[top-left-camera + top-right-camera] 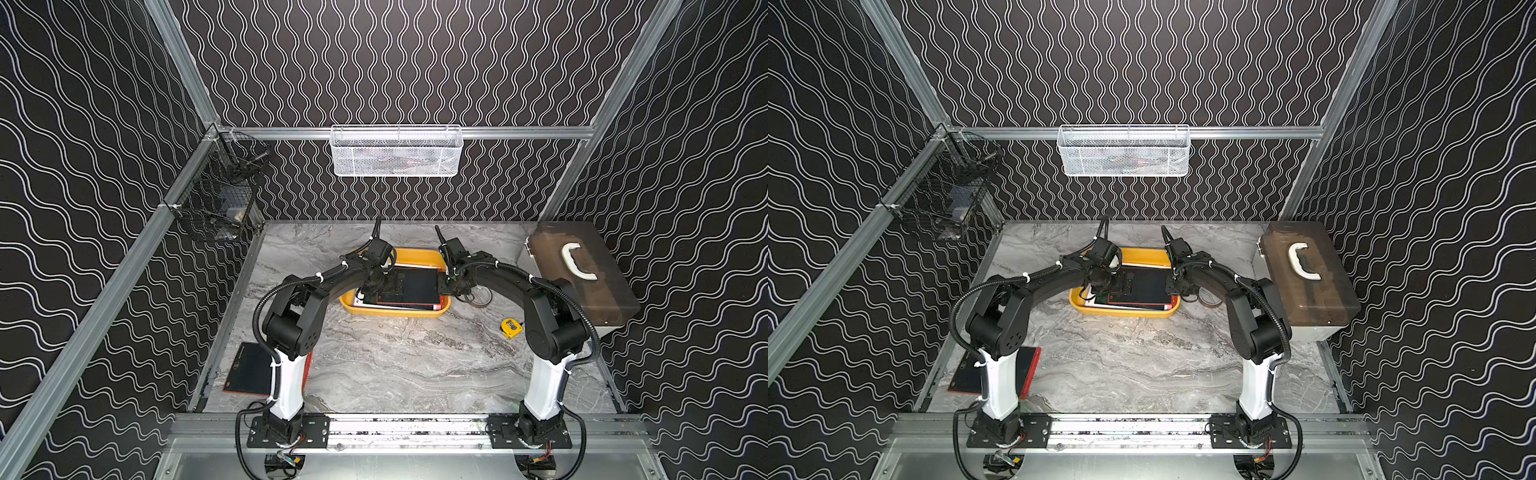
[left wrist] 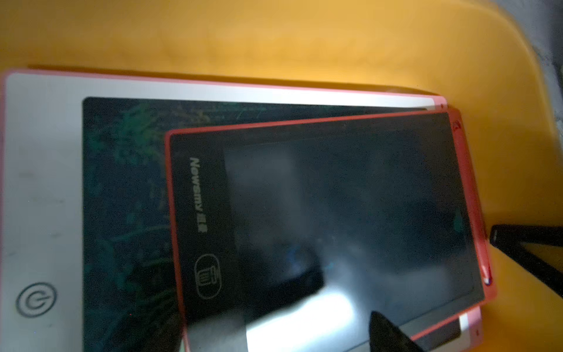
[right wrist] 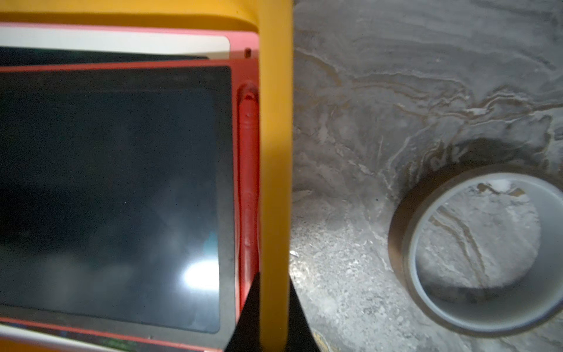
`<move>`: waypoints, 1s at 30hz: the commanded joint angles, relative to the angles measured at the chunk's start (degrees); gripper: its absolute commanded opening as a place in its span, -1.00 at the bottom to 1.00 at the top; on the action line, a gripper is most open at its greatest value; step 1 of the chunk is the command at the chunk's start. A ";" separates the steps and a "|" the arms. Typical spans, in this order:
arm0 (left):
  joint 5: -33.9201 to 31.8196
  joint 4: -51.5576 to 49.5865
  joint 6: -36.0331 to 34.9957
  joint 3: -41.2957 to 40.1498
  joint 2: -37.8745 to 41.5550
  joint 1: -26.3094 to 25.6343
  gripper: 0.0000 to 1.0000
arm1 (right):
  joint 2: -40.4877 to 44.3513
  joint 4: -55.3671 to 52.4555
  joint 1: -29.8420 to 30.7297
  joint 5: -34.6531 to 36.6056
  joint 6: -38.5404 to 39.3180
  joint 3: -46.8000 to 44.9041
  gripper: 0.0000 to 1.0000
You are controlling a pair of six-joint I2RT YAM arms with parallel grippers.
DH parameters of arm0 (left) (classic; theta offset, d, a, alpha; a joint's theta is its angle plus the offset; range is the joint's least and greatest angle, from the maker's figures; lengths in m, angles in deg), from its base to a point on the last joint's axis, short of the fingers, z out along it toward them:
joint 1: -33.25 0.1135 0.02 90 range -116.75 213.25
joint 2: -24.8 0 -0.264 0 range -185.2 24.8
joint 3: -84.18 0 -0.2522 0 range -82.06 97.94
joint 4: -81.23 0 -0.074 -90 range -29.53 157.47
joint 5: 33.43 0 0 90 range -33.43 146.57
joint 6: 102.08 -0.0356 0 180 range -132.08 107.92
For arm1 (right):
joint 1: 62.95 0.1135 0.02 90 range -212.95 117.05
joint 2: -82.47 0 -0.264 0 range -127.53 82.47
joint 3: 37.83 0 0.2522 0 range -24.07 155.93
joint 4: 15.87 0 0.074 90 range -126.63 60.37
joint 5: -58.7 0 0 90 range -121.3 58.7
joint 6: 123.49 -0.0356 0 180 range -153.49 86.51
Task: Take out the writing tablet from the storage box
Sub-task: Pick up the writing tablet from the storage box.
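Your left fingers (image 2: 387,332) stand spread wide and hold nothing. They hang over the red-framed writing tablet (image 2: 335,213), at its end toward the left of the frame in the top views. You cannot tell from these views whether a tip touches the screen. Your right fingers (image 3: 243,329) are pinched tight on the right-hand rim of the yellow storage box (image 1: 395,312), one finger inside the wall and one outside it.

The storage box sits at the centre of the frame in both top views, on the grey marbled tabletop (image 1: 415,365). The writing tablet lies inside it, dark screen up, slightly skewed on top of a larger white-bezelled tablet (image 2: 42,183) with a pink edge. A red stylus (image 3: 248,183) sits in the writing tablet's side, just beside the rim your right fingers grip.

Near that rim, outside the box, a tape roll (image 3: 487,314) lies flat on the tabletop. A yellow tape measure (image 1: 511,327) lies right of centre, near the right arm. Another red-edged tablet (image 1: 249,370) lies at lower left, partly behind the left arm's base. A grey case with a brown lid (image 1: 582,282) stands at the tabletop's right edge.
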 commanded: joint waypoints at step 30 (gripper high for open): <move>34.27 14.96 15.28 -1.29 8.56 4.03 0.98 | -3.01 -4.50 0.50 -3.97 0.84 1.55 -0.98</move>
